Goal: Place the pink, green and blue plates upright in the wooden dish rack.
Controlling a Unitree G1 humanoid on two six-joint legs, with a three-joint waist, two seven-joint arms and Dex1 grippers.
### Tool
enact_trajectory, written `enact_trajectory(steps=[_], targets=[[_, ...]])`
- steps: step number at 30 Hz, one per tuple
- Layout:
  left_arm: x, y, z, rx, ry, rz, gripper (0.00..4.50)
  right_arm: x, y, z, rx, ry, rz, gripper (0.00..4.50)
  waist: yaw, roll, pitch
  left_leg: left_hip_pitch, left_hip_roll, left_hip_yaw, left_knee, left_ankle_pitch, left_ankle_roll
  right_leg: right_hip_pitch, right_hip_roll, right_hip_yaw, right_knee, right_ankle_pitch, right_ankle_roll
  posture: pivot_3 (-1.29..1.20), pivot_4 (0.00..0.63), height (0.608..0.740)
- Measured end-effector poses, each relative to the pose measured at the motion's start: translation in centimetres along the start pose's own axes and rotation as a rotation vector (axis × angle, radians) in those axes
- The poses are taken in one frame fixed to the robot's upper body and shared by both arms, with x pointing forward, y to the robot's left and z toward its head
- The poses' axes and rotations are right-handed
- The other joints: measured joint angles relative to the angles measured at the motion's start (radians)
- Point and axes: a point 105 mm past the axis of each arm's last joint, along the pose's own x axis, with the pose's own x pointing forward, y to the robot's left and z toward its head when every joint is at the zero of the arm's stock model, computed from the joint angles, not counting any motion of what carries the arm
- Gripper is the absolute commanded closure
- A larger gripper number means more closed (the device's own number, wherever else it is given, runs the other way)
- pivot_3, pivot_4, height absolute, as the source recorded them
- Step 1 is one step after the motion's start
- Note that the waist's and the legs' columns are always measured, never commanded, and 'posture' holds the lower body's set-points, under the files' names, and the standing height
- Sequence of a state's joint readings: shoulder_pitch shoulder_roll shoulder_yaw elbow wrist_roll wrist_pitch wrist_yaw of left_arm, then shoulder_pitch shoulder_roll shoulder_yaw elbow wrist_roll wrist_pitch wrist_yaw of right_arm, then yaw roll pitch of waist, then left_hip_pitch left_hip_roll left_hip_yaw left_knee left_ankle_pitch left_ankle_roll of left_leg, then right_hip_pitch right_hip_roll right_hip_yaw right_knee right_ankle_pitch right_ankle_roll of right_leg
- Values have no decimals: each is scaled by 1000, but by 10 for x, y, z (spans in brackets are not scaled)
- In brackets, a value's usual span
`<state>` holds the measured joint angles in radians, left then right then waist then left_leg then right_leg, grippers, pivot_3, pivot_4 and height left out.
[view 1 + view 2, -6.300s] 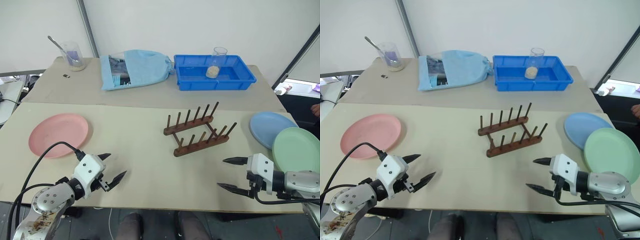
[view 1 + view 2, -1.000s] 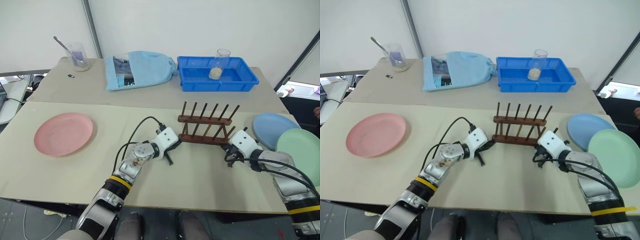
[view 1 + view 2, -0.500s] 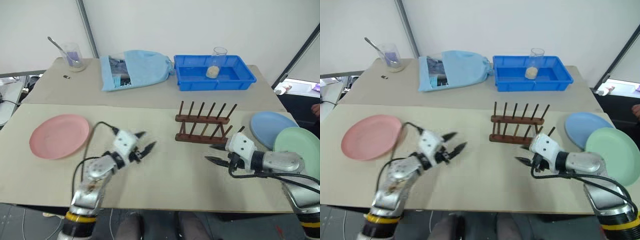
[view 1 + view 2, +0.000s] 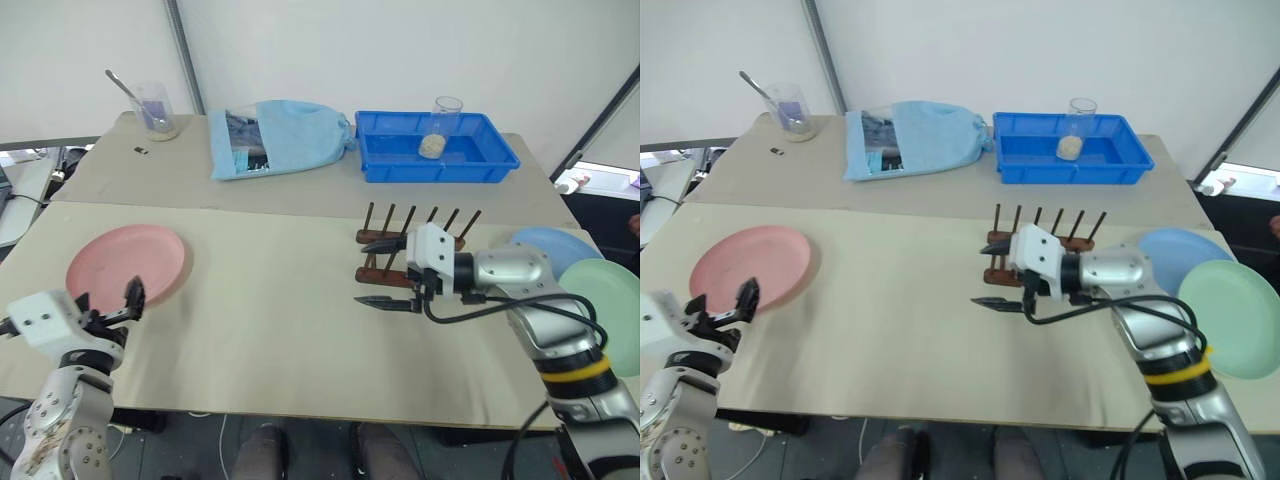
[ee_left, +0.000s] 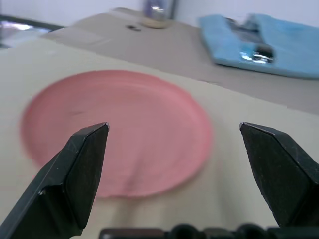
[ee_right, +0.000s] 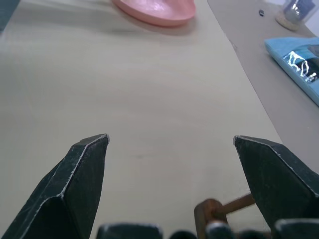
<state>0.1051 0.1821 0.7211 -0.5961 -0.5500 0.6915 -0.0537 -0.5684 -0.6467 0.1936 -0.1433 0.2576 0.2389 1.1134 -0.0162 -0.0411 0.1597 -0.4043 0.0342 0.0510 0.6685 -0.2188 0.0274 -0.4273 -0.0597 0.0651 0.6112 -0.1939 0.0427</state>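
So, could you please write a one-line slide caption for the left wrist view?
Open left end effector facing the pink plate lying flat on the table, nothing held.

Far table (image 4: 300, 190), from ten to two o'clock: beaker with spoon (image 4: 155, 108); small dark item (image 4: 141, 151); light-blue cloth bag (image 4: 280, 136); blue plastic tray (image 4: 440, 160) containing clear cup (image 4: 440, 125).

Pink (image 4: 126, 266), blue (image 4: 548, 249) plates flat, green (image 4: 606, 312) tilted; rack (image 4: 412, 238) empty.
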Motion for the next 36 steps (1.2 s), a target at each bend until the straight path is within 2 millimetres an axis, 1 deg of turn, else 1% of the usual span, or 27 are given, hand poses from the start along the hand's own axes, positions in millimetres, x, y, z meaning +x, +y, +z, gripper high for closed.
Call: enact_trajectory(steps=[3, 6, 9, 14, 17, 20, 24, 26, 27, 28, 30, 32, 34, 35, 36], targets=[[3, 20, -9, -94, 35, 119, 0, 6, -7, 14, -41, -33, 29, 57, -1, -1, 0, 0, 0, 0, 0, 0, 0, 0, 1, 0, 1, 0, 0, 0, 150, 740], [9, 31, -17, -178, 70, 186, 0, 11, -7, 20, -47, -53, 58, 57, 4, -1, 0, 0, 0, -1, 0, 0, 0, 0, 1, -2, 1, -1, -3, 0, 150, 740], [16, 30, -22, -225, 92, 203, 0, 15, -6, 26, -33, -79, 87, 57, 2, -1, 0, 0, 0, 0, 0, 0, -1, 0, 0, -1, 0, 0, -4, 0, 150, 740], [35, 20, -33, -306, 143, 203, 0, 17, -12, 45, -7, -122, 118, 57, 1, -2, 0, 0, 1, 1, 0, 0, -1, -1, 1, -1, 1, 1, -5, 0, 150, 740], [44, 20, -32, -318, 151, 215, 0, 16, -14, 49, 36, -138, 127, 57, 1, -2, 0, 0, 1, 0, -1, 0, -1, -2, 1, -1, 1, 1, -4, 0, 150, 740], [53, 24, -31, -333, 156, 243, 837, 16, -13, 48, 75, -140, 136, 0, 1, -2, 0, 0, 0, 1, -2, 0, -1, -2, 0, -1, 1, 2, -3, 0, 150, 740], [55, 30, -34, -329, 171, 283, 2693, 14, -12, 55, 87, -156, 140, 0, 2, -2, 0, -1, 1, 1, -3, -1, -2, -4, 0, -1, 1, 3, -2, 0, 150, 740], [56, 33, -36, -324, 175, 298, 3736, 13, -11, 60, 93, -172, 149, 0, 3, -2, 0, -2, 1, 0, -3, -3, -6, -5, 0, -1, 1, 3, -2, 0, 150, 740], [56, 33, -36, -326, 172, 302, 4183, 13, -11, 62, 95, -179, 154, 0, 4, -2, 0, -2, 1, 0, -3, -3, -6, -5, 0, -1, 1, 3, -2, 0, 150, 740], [58, 32, -33, -330, 158, 294, 4469, 13, -10, 63, 98, -180, 157, 0, 4, -2, 0, -2, 1, 1, -3, -3, -7, -5, 0, -1, 1, 3, -2, 0, 150, 740], [61, 30, -25, -319, 133, 284, 4469, 13, -10, 62, 101, -178, 158, 0, 3, -2, 0, -2, 0, 2, -3, -3, -7, -5, -1, -1, 1, 2, -3, 0, 150, 740], [62, 29, -24, -312, 133, 281, 4469, 12, -10, 62, 101, -175, 156, 0, 2, -2, 0, -2, 0, 2, -3, -3, -7, -5, -1, 0, 1, 3, -3, 0, 150, 740], [63, 26, -23, -264, 137, 271, 4469, 10, -11, 63, 99, -180, 144, 0, 1, -2, 0, -3, 0, 2, -3, -3, -7, -6, -1, 0, 1, 3, -2, 0, 150, 740], [63, 22, -19, -244, 126, 260, 4469, 10, -12, 62, 98, -182, 136, 0, 1, -2, 0, -4, 0, 2, -3, -3, -7, -7, 0, 0, 1, 3, -2, 0, 150, 740], [64, 15, -14, -227, 115, 241, 4469, 9, -12, 62, 88, -188, 128, 0, 3, -2, 0, -5, 0, 2, -3, -3, -7, -8, -1, 0, 1, 4, -1, 0, 150, 740]])
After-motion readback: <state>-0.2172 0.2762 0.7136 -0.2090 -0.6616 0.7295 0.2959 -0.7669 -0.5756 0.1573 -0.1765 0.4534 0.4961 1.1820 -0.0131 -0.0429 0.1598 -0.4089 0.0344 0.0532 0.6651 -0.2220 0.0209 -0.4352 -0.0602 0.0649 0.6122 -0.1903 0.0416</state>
